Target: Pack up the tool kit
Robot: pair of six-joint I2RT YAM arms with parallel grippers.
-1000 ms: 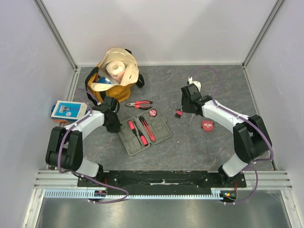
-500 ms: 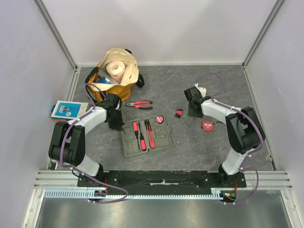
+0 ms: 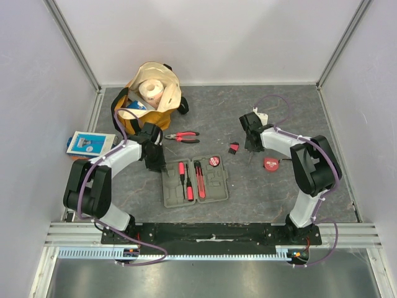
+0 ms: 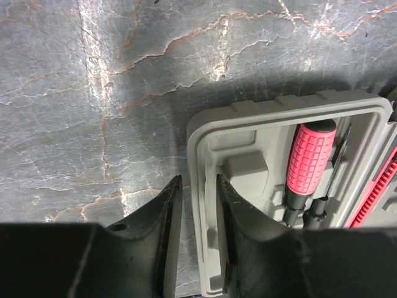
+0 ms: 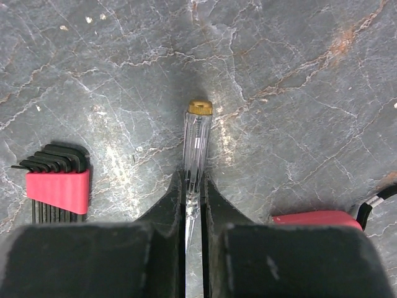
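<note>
The grey case (image 3: 211, 186) lies open at the table's middle, holding two red-and-black screwdrivers (image 3: 185, 180) and a red strip. My left gripper (image 3: 155, 164) is letting go of the case's left rim; in the left wrist view its jaws (image 4: 197, 192) straddle the rim wall (image 4: 200, 161) beside a red screwdriver handle (image 4: 308, 155). My right gripper (image 3: 252, 147) is shut on a clear tester screwdriver (image 5: 198, 139) with a brass cap, low over the table. A round red-black tape measure (image 3: 214, 161) sits at the case's far edge. Red pliers (image 3: 182, 136) lie behind the case.
A red hex-key set (image 3: 233, 148) lies left of my right gripper, also in the right wrist view (image 5: 57, 186). A red tape measure (image 3: 271, 163) lies to its right. The tan-and-yellow bag (image 3: 149, 96) stands at the back left, and the blue-and-white packet (image 3: 90, 143) lies at the left edge.
The case has turned and slid toward the right and nearer, held by my left gripper; the round tape measure moved with it. My right gripper has come lower and closed on the clear screwdriver.
</note>
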